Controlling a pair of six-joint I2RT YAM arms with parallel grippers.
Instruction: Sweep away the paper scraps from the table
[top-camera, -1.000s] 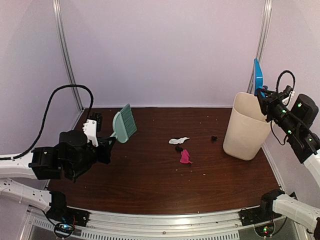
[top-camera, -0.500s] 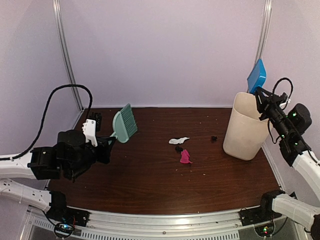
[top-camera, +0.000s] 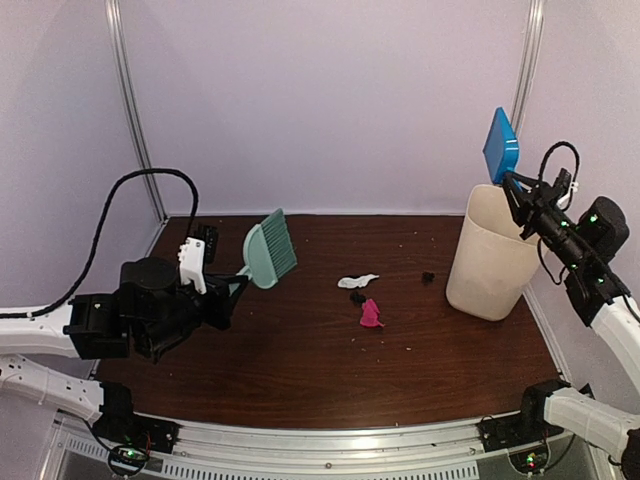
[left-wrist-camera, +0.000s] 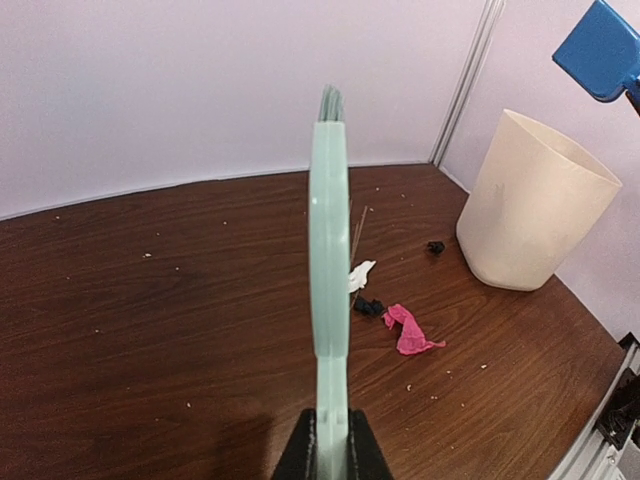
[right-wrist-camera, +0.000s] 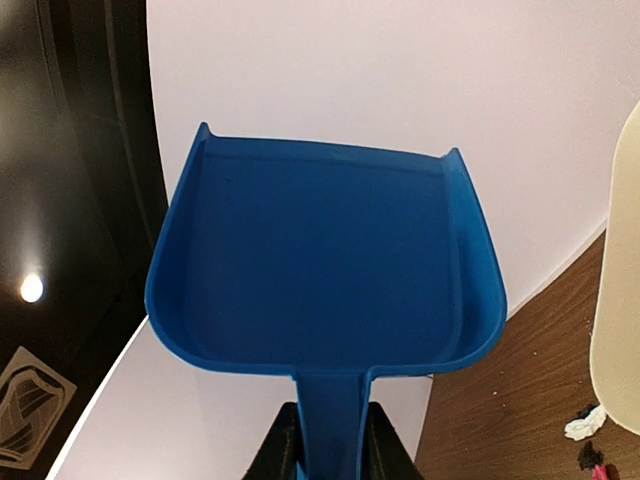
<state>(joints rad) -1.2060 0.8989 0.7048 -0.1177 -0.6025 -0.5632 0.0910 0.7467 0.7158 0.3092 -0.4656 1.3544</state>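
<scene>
Paper scraps lie mid-table: a white one (top-camera: 357, 281), a dark one (top-camera: 357, 297), a magenta-pink one (top-camera: 370, 314) and a black one (top-camera: 428, 276) near the bin. They also show in the left wrist view: white (left-wrist-camera: 361, 274), dark (left-wrist-camera: 368, 306), pink (left-wrist-camera: 408, 331), black (left-wrist-camera: 436, 246). My left gripper (top-camera: 232, 288) is shut on the handle of a mint-green brush (top-camera: 270, 249), held above the table's left part; the brush (left-wrist-camera: 329, 250) is edge-on in its wrist view. My right gripper (top-camera: 516, 190) is shut on the handle of a blue dustpan (top-camera: 499, 144), raised above the bin; the dustpan (right-wrist-camera: 325, 265) looks empty.
A tall cream bin (top-camera: 491, 252) stands at the right of the table (top-camera: 300, 370), also in the left wrist view (left-wrist-camera: 530, 200). Tiny pale crumbs speckle the wood. A silver rail (top-camera: 330, 437) runs along the front edge. Pale walls close in the back and sides.
The right gripper lifted the blue dustpan higher and leftward above the bin. The left gripper moved the brush to the right, toward the scraps. The scraps have not moved.
</scene>
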